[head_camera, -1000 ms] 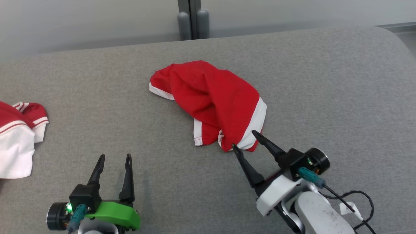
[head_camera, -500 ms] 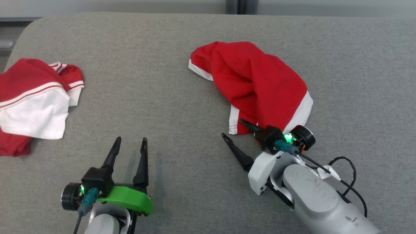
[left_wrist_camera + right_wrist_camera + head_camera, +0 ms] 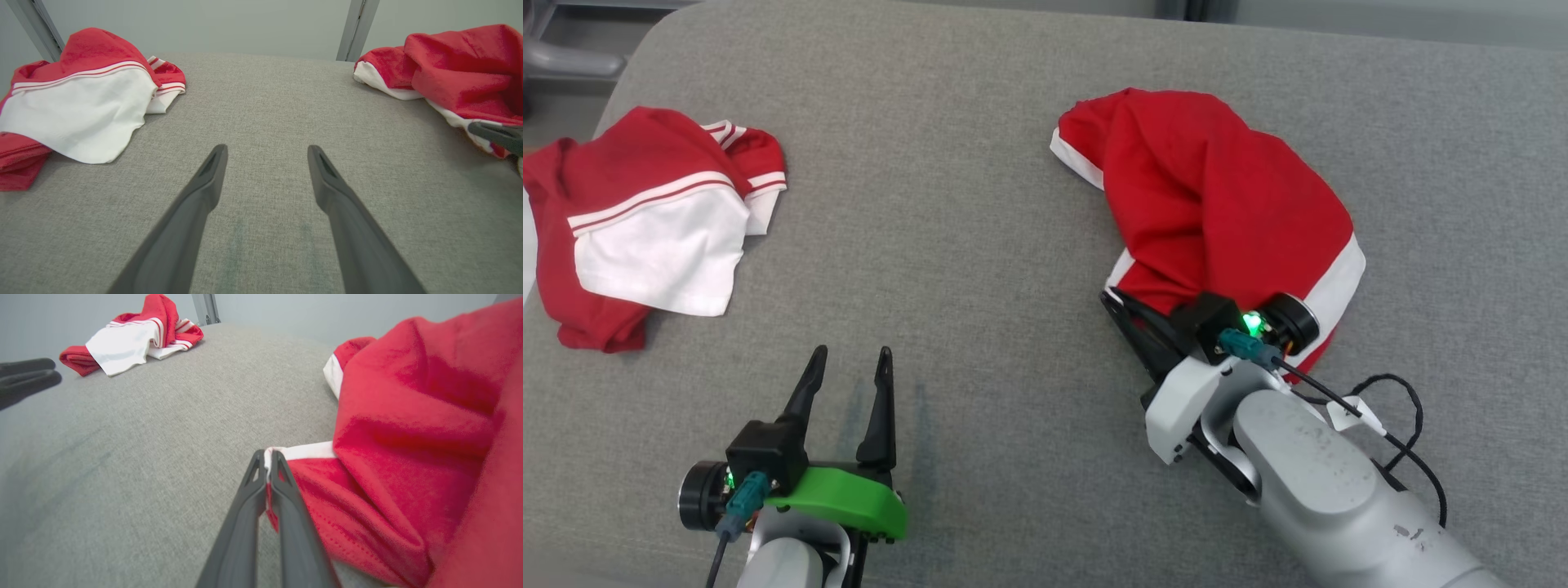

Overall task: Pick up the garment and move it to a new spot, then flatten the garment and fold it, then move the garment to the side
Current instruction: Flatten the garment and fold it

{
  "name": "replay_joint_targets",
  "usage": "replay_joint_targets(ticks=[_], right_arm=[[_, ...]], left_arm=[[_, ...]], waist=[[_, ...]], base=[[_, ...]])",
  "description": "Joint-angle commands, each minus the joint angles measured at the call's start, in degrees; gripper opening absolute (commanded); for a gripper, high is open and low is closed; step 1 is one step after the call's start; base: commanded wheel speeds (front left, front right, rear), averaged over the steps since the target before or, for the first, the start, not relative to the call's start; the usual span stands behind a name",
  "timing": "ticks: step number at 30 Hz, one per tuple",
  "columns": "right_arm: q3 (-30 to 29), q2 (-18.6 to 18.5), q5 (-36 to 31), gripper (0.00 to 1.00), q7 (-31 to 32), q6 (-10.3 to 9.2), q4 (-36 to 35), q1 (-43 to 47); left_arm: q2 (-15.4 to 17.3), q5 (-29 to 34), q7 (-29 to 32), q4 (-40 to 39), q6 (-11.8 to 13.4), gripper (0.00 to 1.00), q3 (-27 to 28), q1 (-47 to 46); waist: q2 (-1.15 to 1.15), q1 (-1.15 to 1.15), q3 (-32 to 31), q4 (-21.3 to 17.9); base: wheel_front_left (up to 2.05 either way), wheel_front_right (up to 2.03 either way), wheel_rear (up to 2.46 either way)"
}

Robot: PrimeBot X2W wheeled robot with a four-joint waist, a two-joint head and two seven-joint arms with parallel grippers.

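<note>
Within the last second the right gripper (image 3: 267, 457), which had stood spread just short of the cloth, had clamped onto the white-trimmed hem of the crumpled red garment (image 3: 1225, 204). The pick-up therefore looked secured, and the lift to a new spot could follow. The garment lay bunched on the grey table (image 3: 980, 245), with its bulk heaped just beyond the clenched fingertips. The left gripper (image 3: 851, 353) hung spread and empty well apart, nearer a second red-and-white garment (image 3: 654, 237).
</note>
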Motion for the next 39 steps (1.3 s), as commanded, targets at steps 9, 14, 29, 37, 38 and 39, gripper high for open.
replay_joint_targets(ticks=[9,14,29,37,38,39], right_arm=[[4.0,-0.2,2.5,0.00,-0.1,-0.01,-16.8,-14.0],[1.6,-0.1,0.8,0.00,-0.1,-0.01,-20.0,-23.3],[0.7,-9.9,1.4,0.00,-0.1,-0.01,-20.2,-14.3],[-7.4,-18.1,-0.5,0.00,-0.1,-0.02,-18.0,4.4],[-9.1,-18.2,-0.7,0.09,-0.1,-0.02,-17.9,6.6],[-10.5,-18.2,-1.0,0.32,-0.1,-0.02,-17.7,8.2]], left_arm=[[0.0,-0.7,0.0,0.6,-0.2,1.00,-0.6,1.5],[0.0,-0.8,0.0,1.2,-0.2,1.00,-0.3,2.7],[0.0,-0.9,0.0,1.4,0.2,1.00,2.6,4.8],[0.0,-0.2,0.0,0.7,0.1,1.00,3.9,3.5],[0.0,-0.2,0.0,0.5,0.0,1.00,3.9,3.5],[0.0,-0.2,0.0,0.5,0.0,1.00,3.8,3.5]], waist=[[0.00,0.00,-4.3,0.3],[0.00,0.00,-5.7,0.9],[0.00,0.00,-7.2,-3.1],[0.00,0.00,-6.8,-6.0],[0.00,0.00,-6.9,-6.5],[0.00,0.00,-7.0,-6.8]], base=[[0.00,0.00,0.00],[0.00,0.00,0.00],[0.00,0.00,0.00],[0.00,0.00,0.00],[0.00,0.00,0.00],[0.00,0.00,0.00]])
